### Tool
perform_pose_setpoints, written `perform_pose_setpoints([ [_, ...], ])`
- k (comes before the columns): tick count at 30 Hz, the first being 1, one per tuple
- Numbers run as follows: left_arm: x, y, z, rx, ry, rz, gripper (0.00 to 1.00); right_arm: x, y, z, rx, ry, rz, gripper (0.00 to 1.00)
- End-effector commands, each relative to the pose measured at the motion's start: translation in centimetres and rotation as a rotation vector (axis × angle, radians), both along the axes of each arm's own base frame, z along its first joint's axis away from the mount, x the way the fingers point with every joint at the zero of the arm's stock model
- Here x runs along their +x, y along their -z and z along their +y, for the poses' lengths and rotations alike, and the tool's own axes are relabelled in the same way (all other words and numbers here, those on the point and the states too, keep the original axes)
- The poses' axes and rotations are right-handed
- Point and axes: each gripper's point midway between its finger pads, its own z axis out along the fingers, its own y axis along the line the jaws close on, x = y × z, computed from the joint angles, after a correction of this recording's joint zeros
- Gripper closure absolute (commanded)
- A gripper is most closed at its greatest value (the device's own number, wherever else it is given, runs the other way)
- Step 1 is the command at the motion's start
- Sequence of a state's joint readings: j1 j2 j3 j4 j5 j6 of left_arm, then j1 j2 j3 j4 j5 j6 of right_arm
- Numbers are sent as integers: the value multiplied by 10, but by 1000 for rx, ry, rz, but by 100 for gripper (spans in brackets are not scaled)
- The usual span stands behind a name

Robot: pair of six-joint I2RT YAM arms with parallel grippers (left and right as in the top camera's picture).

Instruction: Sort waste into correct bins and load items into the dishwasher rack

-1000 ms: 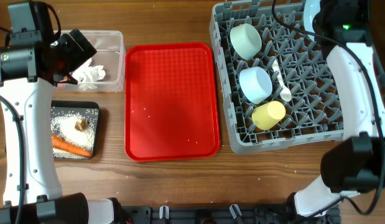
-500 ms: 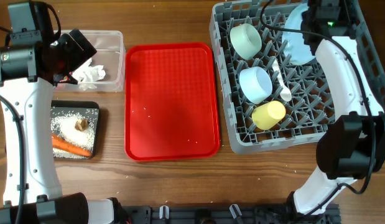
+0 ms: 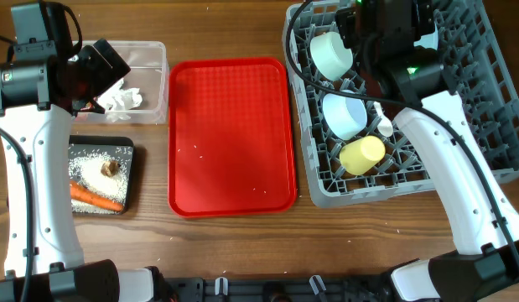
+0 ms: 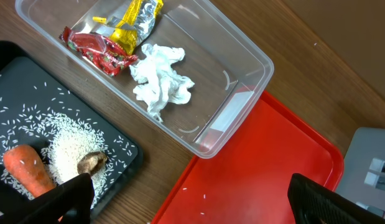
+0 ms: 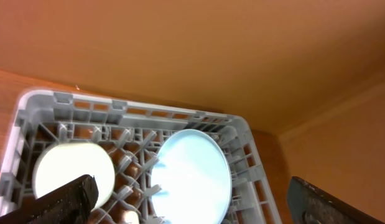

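The grey dishwasher rack [image 3: 460, 159] holds a mint bowl [image 3: 330, 54], a light blue bowl [image 3: 343, 113], a white spoon [image 3: 381, 113] and a yellow cup [image 3: 362, 155]. The light blue plate [image 5: 192, 165] stands on edge among the pegs. My right gripper [image 5: 201, 208] hangs open above it, touching nothing. My left gripper [image 4: 192, 205] is open and empty above the edge of the clear tub [image 4: 242, 74], which holds a napkin [image 4: 161, 74] and wrappers [image 4: 102, 50]. The black tray [image 3: 129, 151] holds a carrot [image 4: 27, 171], rice [image 4: 68, 149] and a brown scrap [image 4: 91, 162].
A flat red serving tray [image 3: 230, 134] lies between the bins and the rack, with a few stray rice grains on it. The right arm stretches over the rack's middle and right side. Bare wooden table runs along the front edge.
My right gripper opened and let go of the plate, which now stands in the rack. The right arm swung left over the rack. The left arm has not moved.
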State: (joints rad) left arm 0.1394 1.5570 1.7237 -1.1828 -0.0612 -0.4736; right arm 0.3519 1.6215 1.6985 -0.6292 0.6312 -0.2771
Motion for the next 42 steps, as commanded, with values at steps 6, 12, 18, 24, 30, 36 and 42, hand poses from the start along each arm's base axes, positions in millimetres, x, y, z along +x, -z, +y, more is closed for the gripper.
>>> perform_pose_setpoints([
  [6,0,3,0,-8,-5,6,0,-45,-63,-4,-1125,-549,265,0],
  [12,0,3,0,-8,-5,6,0,-163,-97,-43,-1541,-626,226,0],
  [18,0,3,0,-8,-5,6,0,-237,-56,-89,-1520,-480,197,0],
  [24,0,3,0,-8,-5,6,0,-261,27,-71,-1524,-633,110,0],
  [30,0,3,0,-8,-5,6,0,-307,73,39,-1399,-1232,-393,0],
  [36,0,3,0,-8,-5,6,0,-354,98,98,-925,-1632,-652,0],
  [42,0,3,0,-8,-5,6,0,-331,-8,89,198,-1301,-750,0],
])
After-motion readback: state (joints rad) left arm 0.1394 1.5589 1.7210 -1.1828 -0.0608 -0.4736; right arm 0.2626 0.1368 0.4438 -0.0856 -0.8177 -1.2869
